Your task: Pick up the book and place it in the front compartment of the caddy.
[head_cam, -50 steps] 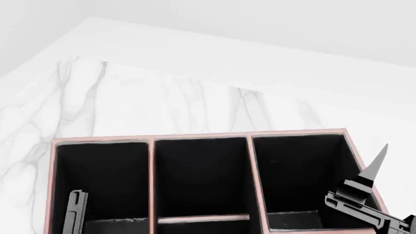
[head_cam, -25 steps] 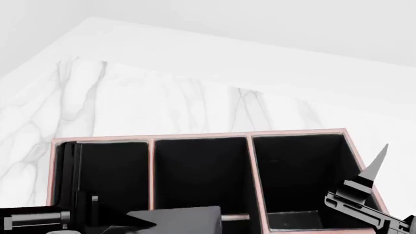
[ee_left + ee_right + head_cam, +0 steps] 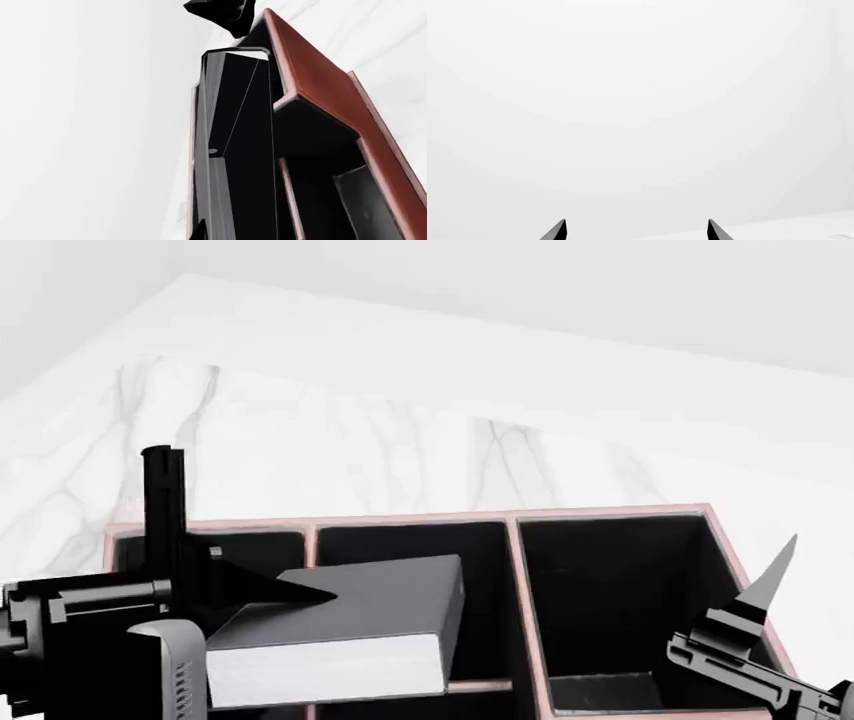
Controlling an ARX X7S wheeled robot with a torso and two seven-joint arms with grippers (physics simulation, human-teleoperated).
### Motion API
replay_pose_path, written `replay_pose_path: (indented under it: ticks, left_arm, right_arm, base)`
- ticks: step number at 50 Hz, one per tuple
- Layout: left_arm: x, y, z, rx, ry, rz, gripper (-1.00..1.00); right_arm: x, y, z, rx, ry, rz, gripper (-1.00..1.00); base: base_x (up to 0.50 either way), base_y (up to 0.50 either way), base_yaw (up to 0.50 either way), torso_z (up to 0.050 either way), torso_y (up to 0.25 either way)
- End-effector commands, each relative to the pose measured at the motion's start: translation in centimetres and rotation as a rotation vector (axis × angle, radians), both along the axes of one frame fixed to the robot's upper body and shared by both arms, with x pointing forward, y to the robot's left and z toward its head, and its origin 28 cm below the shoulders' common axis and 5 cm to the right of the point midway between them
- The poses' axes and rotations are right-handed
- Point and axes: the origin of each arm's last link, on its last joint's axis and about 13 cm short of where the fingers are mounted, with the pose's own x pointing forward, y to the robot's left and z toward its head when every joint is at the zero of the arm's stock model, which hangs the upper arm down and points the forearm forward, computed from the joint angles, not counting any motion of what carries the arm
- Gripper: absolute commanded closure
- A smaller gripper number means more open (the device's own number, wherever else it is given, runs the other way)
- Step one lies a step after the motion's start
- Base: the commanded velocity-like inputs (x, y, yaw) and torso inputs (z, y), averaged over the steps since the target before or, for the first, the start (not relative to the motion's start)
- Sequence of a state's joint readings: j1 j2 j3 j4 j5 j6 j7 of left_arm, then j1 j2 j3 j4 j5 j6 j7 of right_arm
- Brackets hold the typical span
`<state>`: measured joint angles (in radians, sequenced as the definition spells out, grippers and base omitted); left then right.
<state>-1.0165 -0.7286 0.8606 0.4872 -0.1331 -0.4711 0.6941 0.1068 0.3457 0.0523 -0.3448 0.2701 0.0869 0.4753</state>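
The book point(image 3: 350, 608), black-covered with white page edges, hangs nearly flat above the caddy point(image 3: 607, 510). It spans the left cell and part of the front compartment point(image 3: 400, 540), the middle cell. My left gripper point(image 3: 287, 605) is shut on the book's left end, with one finger point(image 3: 304, 592) lying on the cover. The left wrist view looks along the book point(image 3: 243, 150), with the caddy's reddish wall point(image 3: 320, 90) beside it. My right gripper point(image 3: 763, 612) sits outside the caddy's right wall. It is open point(image 3: 635, 231) with nothing between its fingers.
The caddy stands on a white marble table point(image 3: 400, 455) with a plain white wall behind. A thin pale cross divider point(image 3: 487, 686) closes the middle cell at the near side. The right cell point(image 3: 607, 590) is black-lined and holds nothing visible.
My left arm has risen into the head view with the book, lifting it up and rightward over the caddy's left and middle cells. The right arm has not moved.
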Motion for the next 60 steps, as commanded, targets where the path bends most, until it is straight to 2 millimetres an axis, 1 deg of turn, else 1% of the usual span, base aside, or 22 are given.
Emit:
replay_pose_path:
  ticks: [1,6,13,20,28,53,56,58,60]
  left_arm:
    - [1.7,-0.6,-0.2,-0.214,-0.151,0.116,1.0]
    - [2.4,-0.8,-0.7,-0.203,-0.13,0.106,1.0]
    - [3.4,-1.1,-0.7,-0.209,-0.117,0.09,1.0]
    - [4.3,-1.0,-1.0,-0.21,-0.031,0.111,1.0]
    - [5.0,-1.1,-1.0,-0.213,0.009,0.106,1.0]
    - [5.6,-1.9,-1.4,-0.199,0.022,0.086,1.0]
    - [5.7,-1.8,-1.4,-0.197,0.039,0.095,1.0]
    - [5.7,-1.8,-1.5,-0.185,0.1,0.1,1.0]
    - [5.7,-1.8,-1.5,-0.184,0.108,0.095,1.0]
  right_arm:
    - [0.1,-0.1,0.0,0.002,0.0,-0.003,-1.0]
    - [0.0,-0.1,0.1,0.004,-0.002,-0.005,-1.0]
    - [0.1,-0.2,0.1,0.005,-0.003,-0.008,-1.0]
    - [0.2,-0.2,0.0,0.005,-0.002,-0.008,-1.0]
    - [0.2,-0.1,0.0,0.001,-0.001,-0.007,-1.0]
    - [0.1,-0.2,0.2,0.004,-0.008,-0.009,-1.0]
    - [0.0,-0.2,0.2,0.005,-0.009,-0.009,-1.0]
    - [0.0,-0.2,0.2,0.005,-0.009,-0.007,-1.0]
    - [0.0,-0.2,0.2,0.005,-0.009,-0.007,-1.0]
  base:
    - [0.0,0.0,0.0,0.0,0.0]
    - [0.0,0.0,0.0,0.0,0.0]
    - [0.0,0.0,0.0,0.0,0.001]
    - [0.0,0.0,0.0,0.0,0.001]
    - [0.0,0.0,0.0,0.0,0.0]
    - [0.0,0.0,0.0,0.0,0.001]
    - [0.0,0.0,0.0,0.0,0.0]
    - [0.0,0.0,0.0,0.0,0.0]
    - [0.0,0.0,0.0,0.0,0.005]
